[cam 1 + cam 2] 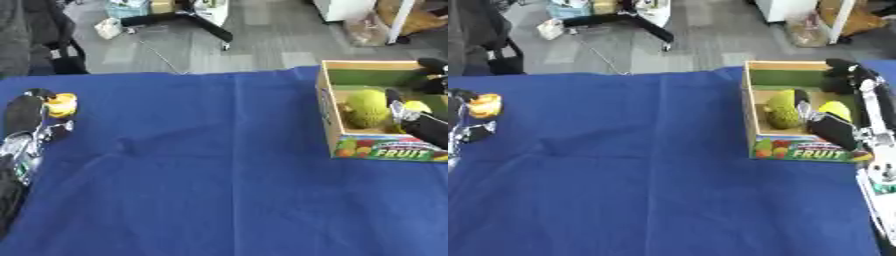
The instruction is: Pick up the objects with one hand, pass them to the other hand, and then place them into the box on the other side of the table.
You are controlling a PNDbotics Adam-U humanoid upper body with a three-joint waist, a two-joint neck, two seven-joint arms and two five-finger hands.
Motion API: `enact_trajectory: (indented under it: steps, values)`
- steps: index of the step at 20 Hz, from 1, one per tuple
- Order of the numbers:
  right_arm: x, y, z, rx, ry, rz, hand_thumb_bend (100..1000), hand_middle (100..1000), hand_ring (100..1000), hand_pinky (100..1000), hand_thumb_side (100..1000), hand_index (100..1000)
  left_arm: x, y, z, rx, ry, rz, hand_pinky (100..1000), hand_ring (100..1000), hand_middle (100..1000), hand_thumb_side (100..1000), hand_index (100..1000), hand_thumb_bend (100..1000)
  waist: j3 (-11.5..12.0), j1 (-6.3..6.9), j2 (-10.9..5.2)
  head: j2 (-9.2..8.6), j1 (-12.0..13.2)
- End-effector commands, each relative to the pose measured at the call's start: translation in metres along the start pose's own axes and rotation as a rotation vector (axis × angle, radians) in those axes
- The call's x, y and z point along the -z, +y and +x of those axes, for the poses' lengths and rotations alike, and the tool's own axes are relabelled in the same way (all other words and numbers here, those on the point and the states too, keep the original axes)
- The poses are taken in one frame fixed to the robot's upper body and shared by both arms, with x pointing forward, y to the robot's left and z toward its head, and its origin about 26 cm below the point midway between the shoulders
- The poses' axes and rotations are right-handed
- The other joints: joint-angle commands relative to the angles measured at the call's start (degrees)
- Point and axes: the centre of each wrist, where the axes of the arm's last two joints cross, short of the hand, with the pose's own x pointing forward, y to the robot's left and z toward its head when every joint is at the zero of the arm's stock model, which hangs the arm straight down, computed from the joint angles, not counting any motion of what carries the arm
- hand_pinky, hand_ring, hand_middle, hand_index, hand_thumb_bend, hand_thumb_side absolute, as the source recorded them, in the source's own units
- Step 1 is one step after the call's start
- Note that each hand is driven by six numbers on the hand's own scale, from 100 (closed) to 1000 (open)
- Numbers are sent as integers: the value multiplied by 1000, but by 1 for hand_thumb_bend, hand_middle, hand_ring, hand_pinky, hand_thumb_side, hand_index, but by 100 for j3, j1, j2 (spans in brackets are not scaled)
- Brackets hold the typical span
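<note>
Two hands work far apart. Left hand [31, 112] curls its fingers [59, 131] beside a yellow-orange thing [61, 104], maybe touching it; grip unclear. Right hand [833, 127] hovers above the box [798, 149], fingers unclear, near the green fruit [781, 109]. A weak hold could drop the thing before passing.
</note>
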Motion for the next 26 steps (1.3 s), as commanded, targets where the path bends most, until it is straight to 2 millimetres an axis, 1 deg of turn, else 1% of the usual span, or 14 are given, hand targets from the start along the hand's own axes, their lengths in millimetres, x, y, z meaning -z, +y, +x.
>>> enact_trajectory:
  steps: [1, 2, 3, 4, 6, 9, 11, 13, 16, 19, 21, 23, 26]
  values:
    - [4, -12, 3, -18, -23, -18, 309, 687, 643, 715, 273, 831, 13, 21, -14, 64, 10, 34, 603, 517, 507, 100, 621, 207, 26, 84, -9, -23, 13]
    - [3, -12, 2, -18, -19, -18, 308, 687, 643, 715, 273, 831, 13, 21, -15, 73, 12, 33, 564, 473, 462, 100, 571, 181, 38, 88, -18, -16, 10]
    - [3, -12, 1, -18, -16, -17, 308, 687, 643, 715, 273, 831, 13, 21, -15, 79, 14, 34, 554, 461, 452, 100, 559, 174, 50, 89, -27, -10, 5]
    - [2, -11, 0, -18, -12, -16, 307, 687, 643, 715, 273, 831, 14, 21, -15, 78, 17, 40, 488, 397, 358, 100, 490, 136, 64, 87, -38, -2, 3]
    - [0, -11, -1, -17, -6, -15, 306, 687, 643, 715, 273, 831, 14, 22, -15, 66, 18, 57, 469, 377, 332, 100, 466, 121, 92, 81, -62, 13, 6]
    - [-2, -10, -4, -17, 7, -17, 304, 687, 643, 715, 273, 832, 16, 28, -12, 12, 1, 79, 488, 390, 337, 100, 467, 119, 150, 61, -109, 42, -12]
    - [-4, -9, -7, -17, 15, -15, 294, 689, 645, 718, 273, 834, 20, 40, -6, -69, -32, 103, 489, 387, 330, 100, 460, 107, 213, 42, -151, 67, -32]
    - [-6, -9, -9, -15, 22, -14, 288, 691, 648, 719, 274, 835, 24, 57, 2, -176, -81, 129, 488, 380, 320, 100, 449, 100, 290, 22, -199, 98, -63]
    - [-8, -9, -11, -15, 30, -21, 286, 692, 651, 720, 276, 837, 23, 87, 23, -364, -214, 162, 490, 378, 316, 100, 445, 100, 437, 0, -289, 153, -137]
    - [-9, -7, -11, -12, 33, -24, 286, 693, 653, 721, 278, 838, 12, 118, 49, -545, -364, 187, 492, 378, 316, 100, 442, 100, 550, -24, -368, 192, -226]
    - [-9, -5, -10, -8, 30, -22, 290, 696, 655, 721, 280, 839, -1, 137, 67, -653, -471, 194, 494, 380, 317, 104, 443, 100, 608, -42, -430, 215, -272]
    - [-9, -4, -8, -5, 25, -23, 293, 699, 656, 722, 283, 839, -16, 152, 85, -752, -575, 183, 496, 382, 319, 107, 444, 100, 654, -60, -496, 241, -313]
    - [-7, -1, -2, 0, 6, -25, 292, 703, 659, 724, 288, 840, -42, 163, 112, -876, -703, 148, 498, 384, 319, 114, 444, 100, 704, -91, -586, 268, -379]
